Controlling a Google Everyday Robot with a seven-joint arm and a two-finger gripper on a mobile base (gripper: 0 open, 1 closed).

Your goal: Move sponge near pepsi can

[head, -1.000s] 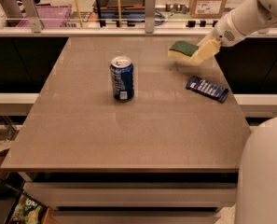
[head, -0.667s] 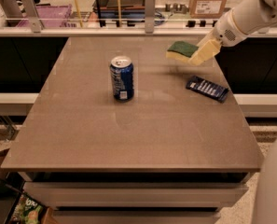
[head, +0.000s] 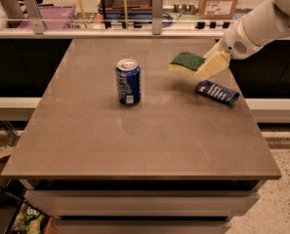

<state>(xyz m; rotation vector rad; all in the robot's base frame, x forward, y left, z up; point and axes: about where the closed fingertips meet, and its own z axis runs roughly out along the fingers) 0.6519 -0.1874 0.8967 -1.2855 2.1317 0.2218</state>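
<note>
The pepsi can (head: 128, 82), blue with a silver top, stands upright left of the table's middle. The sponge (head: 186, 62), pale yellow with a dark green top, hangs a little above the table to the right of the can. My gripper (head: 204, 69) reaches in from the upper right on a white arm and is shut on the sponge's right end. About one can's height of bare table lies between sponge and can.
A flat dark-blue snack wrapper (head: 217, 92) lies on the brown table (head: 134, 140) just below and right of the gripper. A counter with a rail, boxes and bins (head: 154, 13) runs behind the table's far edge.
The gripper with the sponge has moved left and a little toward the near side, closer to the can. The can and the wrapper have not moved.
</note>
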